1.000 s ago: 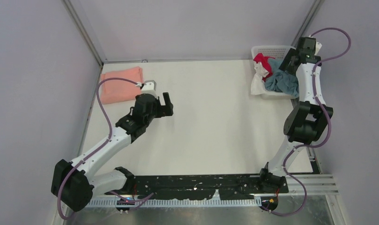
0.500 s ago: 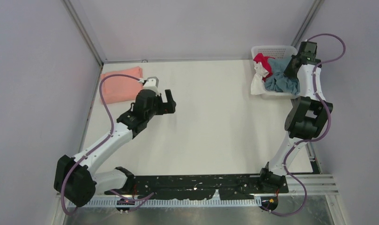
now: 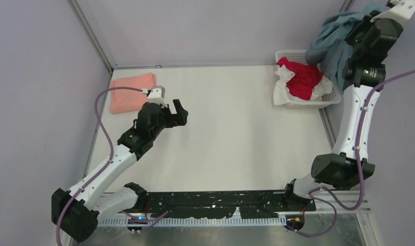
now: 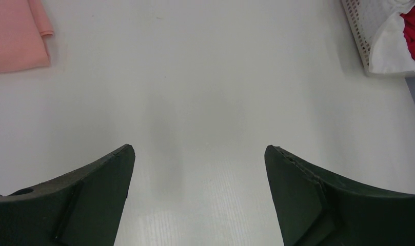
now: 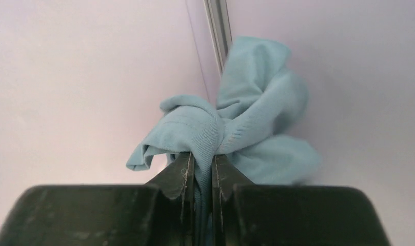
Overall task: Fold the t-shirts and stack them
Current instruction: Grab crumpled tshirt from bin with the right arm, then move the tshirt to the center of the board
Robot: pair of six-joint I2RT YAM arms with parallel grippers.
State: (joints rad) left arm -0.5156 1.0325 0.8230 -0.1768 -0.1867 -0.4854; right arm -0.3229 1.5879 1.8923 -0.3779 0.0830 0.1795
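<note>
My right gripper (image 5: 201, 159) is shut on the teal t-shirt (image 5: 246, 118), a bunch of cloth pinched between its jaws. In the top view the teal t-shirt (image 3: 332, 41) hangs from the raised right gripper (image 3: 360, 32) above the white basket (image 3: 328, 97) at the back right. A red t-shirt (image 3: 302, 79) and a white one (image 3: 281, 91) lie crumpled in that basket. A salmon-pink t-shirt (image 3: 132, 91) lies folded at the back left; its edge, the pink t-shirt (image 4: 15, 36), shows in the left wrist view. My left gripper (image 3: 175, 114) is open over bare table, nothing between its fingers (image 4: 97, 189).
Grey walls enclose the white table (image 3: 231, 133) on the left, back and right. The basket corner (image 4: 384, 36) with white and red cloth shows at the upper right of the left wrist view. The arm bases sit on a black rail (image 3: 220, 202) at the near edge.
The right gripper closed on the teal t-shirt in the basket and lifted it high above the basket. The left arm shifted slightly, still open.
</note>
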